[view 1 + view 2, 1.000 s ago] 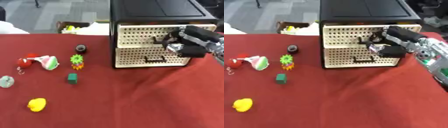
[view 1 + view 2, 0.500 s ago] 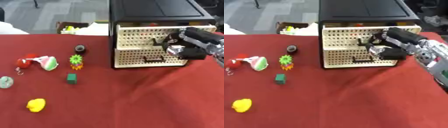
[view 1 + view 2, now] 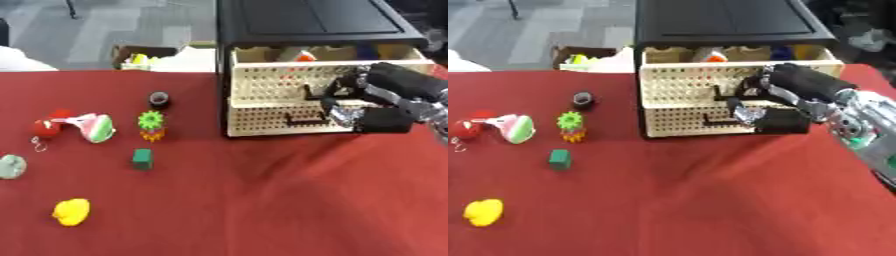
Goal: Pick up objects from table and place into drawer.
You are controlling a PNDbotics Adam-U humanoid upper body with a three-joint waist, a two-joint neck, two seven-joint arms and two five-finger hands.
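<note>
A black cabinet [image 3: 306, 20] with cream perforated drawers stands at the back right of the red table. Its top drawer [image 3: 262, 82] is pulled out a little, and orange, blue and yellow things [image 3: 710, 55] show inside. My right hand [image 3: 372, 97] is in front of it, fingers curled on the drawer's black handle [image 3: 312, 93]. On the left of the table lie a black ring [image 3: 159, 99], a green and orange gear toy [image 3: 151, 125], a watermelon slice [image 3: 94, 127], a red ball [image 3: 45, 127], a green cube [image 3: 142, 158], a yellow duck [image 3: 71, 212] and a grey-green lump [image 3: 10, 166].
The lower drawer [image 3: 262, 117] is closed. Behind the table's far edge sits an open cardboard box [image 3: 140, 55] on the grey floor. Bare red cloth [image 3: 262, 200] stretches across the front and middle.
The top drawer has slid out toward me with my right hand on its handle, and its contents now show. The things on the table have not moved.
</note>
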